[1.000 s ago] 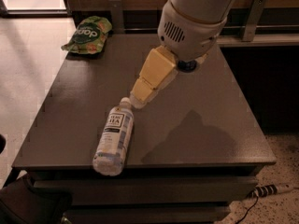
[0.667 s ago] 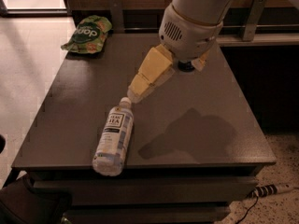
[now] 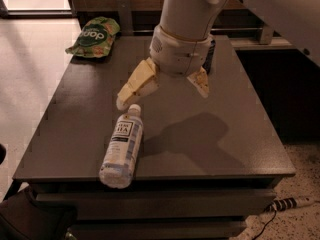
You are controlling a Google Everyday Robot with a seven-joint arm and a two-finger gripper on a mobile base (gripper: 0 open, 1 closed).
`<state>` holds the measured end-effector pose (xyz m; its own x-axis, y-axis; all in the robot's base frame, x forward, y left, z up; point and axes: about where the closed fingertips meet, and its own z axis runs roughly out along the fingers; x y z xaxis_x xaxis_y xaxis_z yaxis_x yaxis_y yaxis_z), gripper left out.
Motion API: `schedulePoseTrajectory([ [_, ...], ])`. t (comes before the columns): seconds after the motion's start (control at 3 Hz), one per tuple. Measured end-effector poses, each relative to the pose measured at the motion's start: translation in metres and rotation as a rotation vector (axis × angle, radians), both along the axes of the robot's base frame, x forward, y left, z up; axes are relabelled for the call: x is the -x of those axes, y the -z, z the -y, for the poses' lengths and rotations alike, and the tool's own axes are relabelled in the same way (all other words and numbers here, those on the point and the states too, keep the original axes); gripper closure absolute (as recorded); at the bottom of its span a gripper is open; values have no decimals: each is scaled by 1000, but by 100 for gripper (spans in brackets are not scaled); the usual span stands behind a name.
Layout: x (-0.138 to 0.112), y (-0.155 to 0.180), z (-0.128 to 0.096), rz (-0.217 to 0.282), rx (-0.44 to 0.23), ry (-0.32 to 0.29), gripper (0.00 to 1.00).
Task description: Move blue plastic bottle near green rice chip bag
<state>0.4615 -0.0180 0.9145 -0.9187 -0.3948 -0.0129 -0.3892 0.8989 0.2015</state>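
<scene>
The gripper (image 3: 163, 98) hangs over the middle of the dark table (image 3: 240, 119) with its two tan fingers (image 3: 137, 85) spread wide apart, holding nothing. The blue plastic bottle (image 3: 121, 146) lies on its side at the near left part of the table, its white cap pointing far, just beside the tip of the left-hand finger. The green rice chip bag (image 3: 94, 36) lies at the far left corner, well apart from the bottle. A dark can (image 3: 210, 58) stands partly hidden behind the arm.
</scene>
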Motion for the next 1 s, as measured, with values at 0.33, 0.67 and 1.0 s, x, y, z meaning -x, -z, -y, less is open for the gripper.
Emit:
schedulePoseTrajectory([
  [0.33, 5, 8, -19, -46, 43, 105, 0],
  [0.67, 11, 17, -44, -71, 101, 221, 0],
  [1.0, 20, 32, -54, -83, 153, 356, 0],
])
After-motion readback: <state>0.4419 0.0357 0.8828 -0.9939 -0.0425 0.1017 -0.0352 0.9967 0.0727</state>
